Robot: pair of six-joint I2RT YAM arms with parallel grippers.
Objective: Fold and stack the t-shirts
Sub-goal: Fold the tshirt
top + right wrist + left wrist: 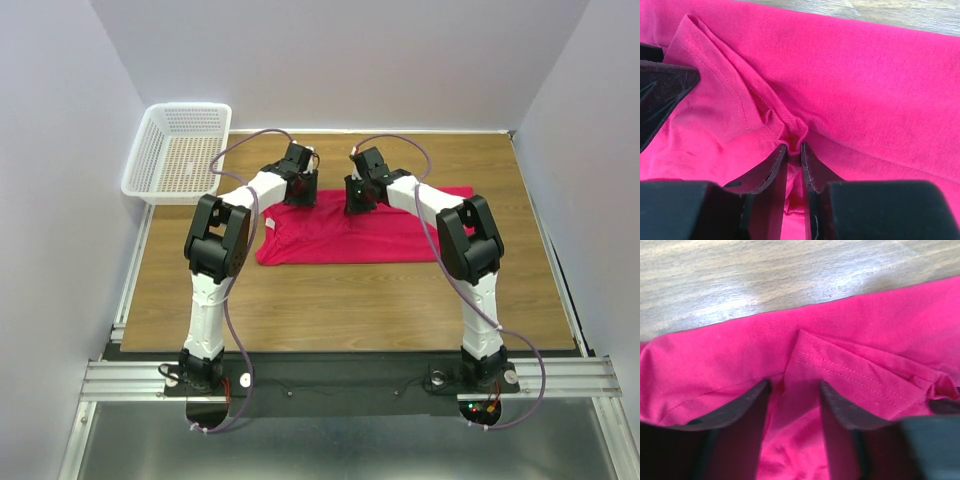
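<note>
Overhead plus two wrist close-ups.
Top camera looks down from behind; wrist cameras sit close above; all three share the shirt [350,240].

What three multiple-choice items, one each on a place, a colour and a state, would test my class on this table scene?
1. Where does the white basket stand?
A. at the far-left corner of the table
B. at the near-right corner
C. in the centre

2. What colour is the t-shirt?
A. blue
B. crimson-pink
C. green

3. How is the right claw?
A. wide open over bare wood
B. closed on a pinch of the t-shirt
C. gripping the basket

Key:
1 A, it sits at the upper left of the overhead view.
2 B, both wrist views are filled with pink cloth.
3 B, a fold of fabric is squeezed in it.
</note>
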